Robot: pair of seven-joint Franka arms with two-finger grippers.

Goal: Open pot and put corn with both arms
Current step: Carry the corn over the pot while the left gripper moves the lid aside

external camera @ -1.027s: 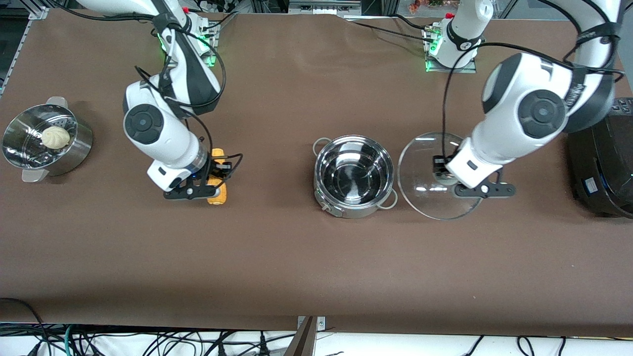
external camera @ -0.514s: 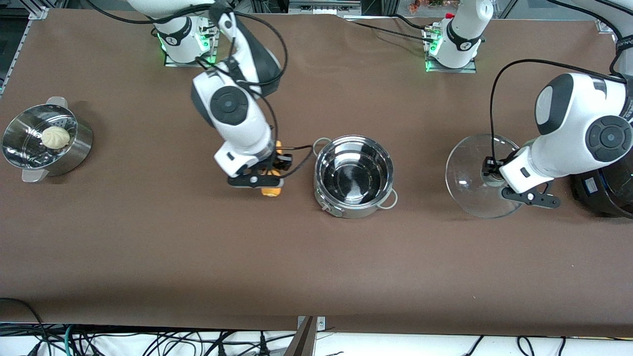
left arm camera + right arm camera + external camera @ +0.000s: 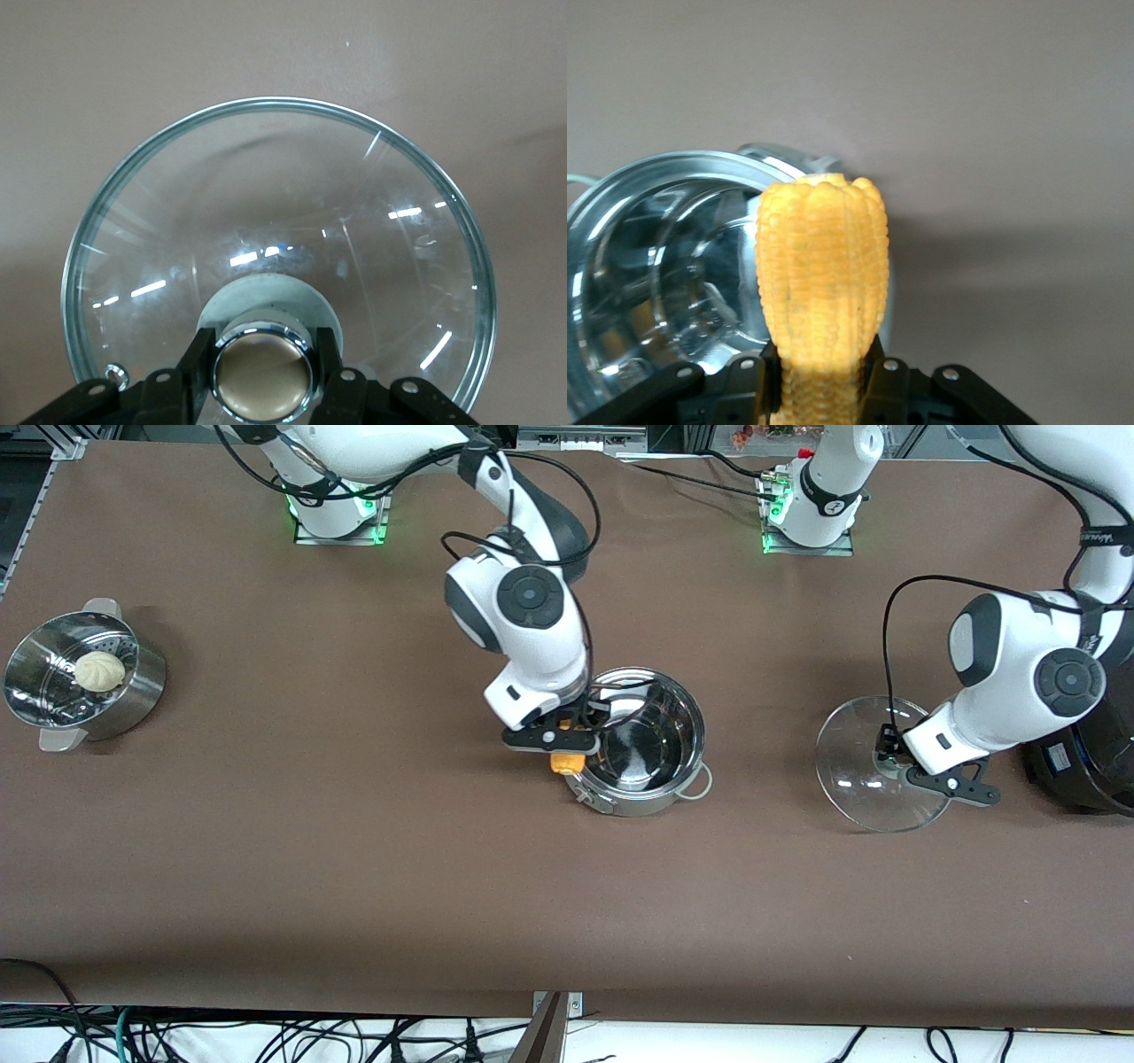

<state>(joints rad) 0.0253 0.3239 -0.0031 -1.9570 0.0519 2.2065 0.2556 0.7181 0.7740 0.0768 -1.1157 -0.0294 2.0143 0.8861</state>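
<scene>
The pot (image 3: 640,742) stood uncovered on the brown worktop (image 3: 354,886), roughly midway between the two arms' ends, its shiny inside bare. The right tool (image 3: 563,746) hung over the pot's rim on the side toward the right arm's end, its fingers clamped on the corn (image 3: 564,763); in the right wrist view the yellow-orange cob (image 3: 821,274) stuck out from between the black fingers (image 3: 873,376), with the pot's rim (image 3: 673,168) and part of its bowl below it and bare worktop beside it. The left tool (image 3: 897,766) was closed on the knob of the glass lid (image 3: 864,779), which it held over the worktop toward the left arm's end, well apart from the pot and just beside the big black cooker (image 3: 1085,766). The left wrist view showed the metal-ringed tan knob (image 3: 262,372) gripped between the two fingers (image 3: 197,363), the clear lid (image 3: 275,239) spreading out around it. Near the right arm's end of the worktop sat a perforated steel steamer bowl (image 3: 53,700) with a pale bun (image 3: 98,670) in it.
</scene>
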